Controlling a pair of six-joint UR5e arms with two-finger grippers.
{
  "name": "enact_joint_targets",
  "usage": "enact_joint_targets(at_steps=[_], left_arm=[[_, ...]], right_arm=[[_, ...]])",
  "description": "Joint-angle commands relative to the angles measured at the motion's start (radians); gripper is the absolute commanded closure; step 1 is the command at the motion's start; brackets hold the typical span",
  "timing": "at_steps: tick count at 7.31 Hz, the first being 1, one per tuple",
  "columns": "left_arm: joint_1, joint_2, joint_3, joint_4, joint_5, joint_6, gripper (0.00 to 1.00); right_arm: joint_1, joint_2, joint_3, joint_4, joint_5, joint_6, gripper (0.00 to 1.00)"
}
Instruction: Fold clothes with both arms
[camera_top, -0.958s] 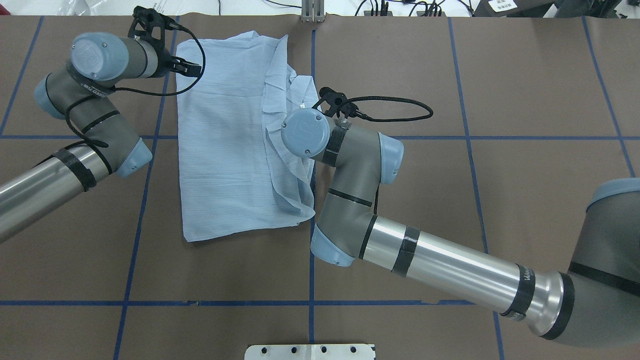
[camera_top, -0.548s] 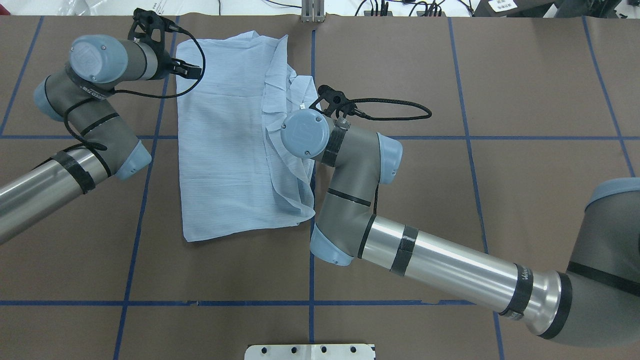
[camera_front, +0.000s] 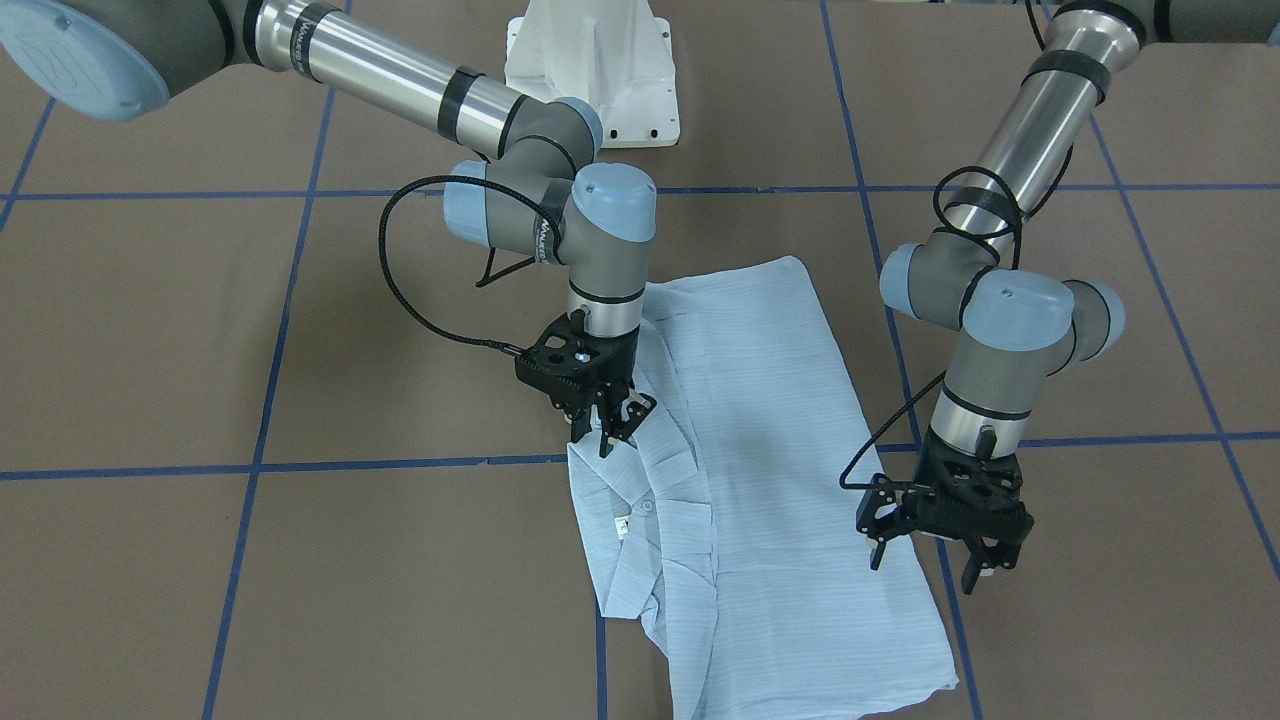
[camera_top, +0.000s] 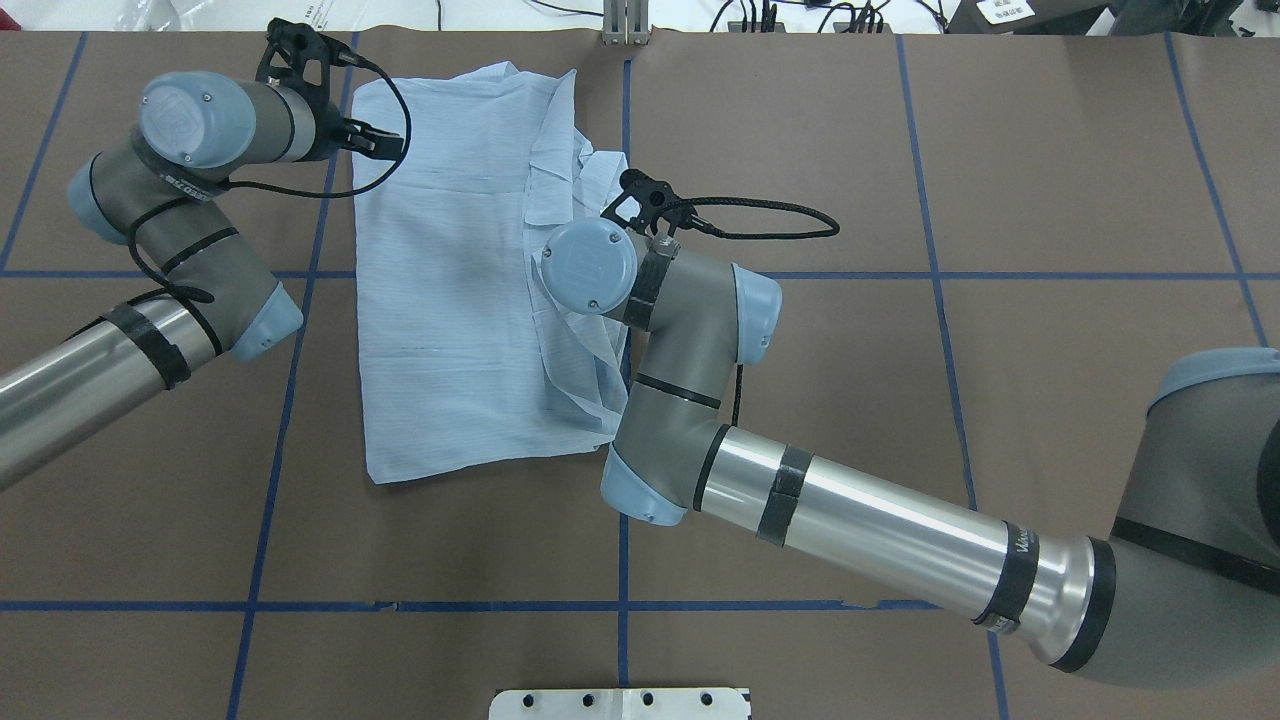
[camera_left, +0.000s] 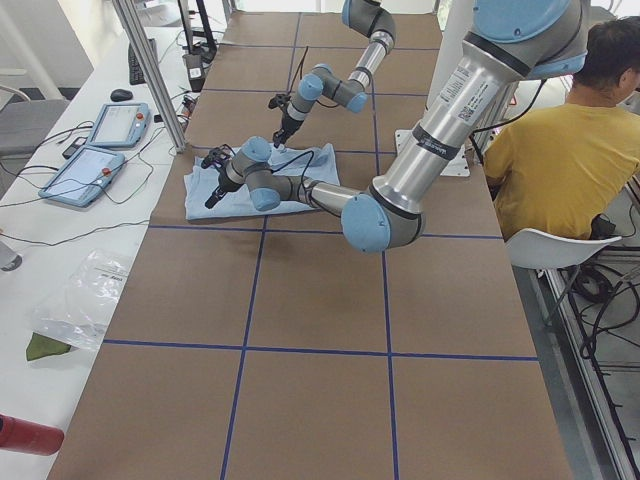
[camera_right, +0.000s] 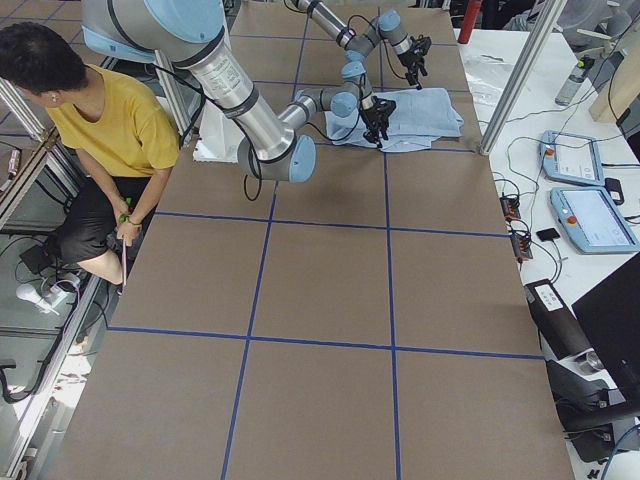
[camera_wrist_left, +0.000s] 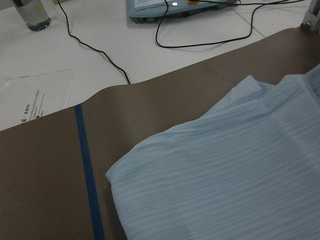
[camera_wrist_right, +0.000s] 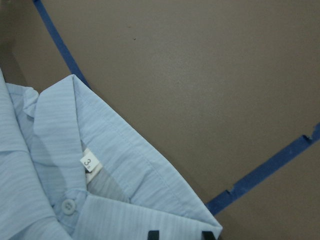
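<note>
The pale blue striped shirt (camera_front: 760, 470) (camera_top: 450, 300) lies folded into a long rectangle near the table's far edge, collar side bunched along its right edge in the overhead view. My right gripper (camera_front: 608, 432) stands over that collar edge, partly open and closing. In the right wrist view its fingertips (camera_wrist_right: 153, 234) sit apart over flat fabric, near the white neck label (camera_wrist_right: 89, 162) and a button (camera_wrist_right: 67, 206). My left gripper (camera_front: 930, 570) hangs open just beside the shirt's opposite long edge, holding nothing. The left wrist view shows the shirt's corner (camera_wrist_left: 225, 175) and no fingers.
The white pedestal base (camera_front: 590, 75) stands at the robot's side. Blue tape lines (camera_top: 290, 400) cross the brown table. Beyond the far edge are cables and two teach pendants (camera_left: 95, 150). A seated person in yellow (camera_left: 560, 150) is beside the robot.
My right arm has shifted a little to the left in the overhead view, further over the shirt's collar edge. The left arm and the shirt have barely moved.
</note>
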Motion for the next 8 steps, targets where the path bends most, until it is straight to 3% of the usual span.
enact_joint_targets(at_steps=[1, 2, 3, 4, 8], left_arm=[[0.001, 0.000, 0.000, -0.001, 0.000, 0.000, 0.00], [0.002, 0.000, 0.000, -0.001, 0.000, 0.000, 0.00], [0.004, 0.008, -0.002, -0.002, 0.000, 0.000, 0.00], [0.007, 0.014, -0.002, -0.026, 0.002, -0.002, 0.00], [0.010, 0.022, -0.005, -0.030, 0.002, -0.002, 0.00]], right_arm=[[-0.005, 0.000, -0.008, 0.000, 0.000, -0.003, 0.61], [-0.005, 0.000, -0.008, 0.000, 0.000, -0.004, 0.61], [-0.005, 0.002, -0.008, 0.000, 0.000, 0.002, 0.75], [-0.005, 0.000, -0.008, 0.000, 0.000, 0.000, 1.00], [0.004, 0.000, 0.011, -0.017, 0.011, -0.007, 1.00]])
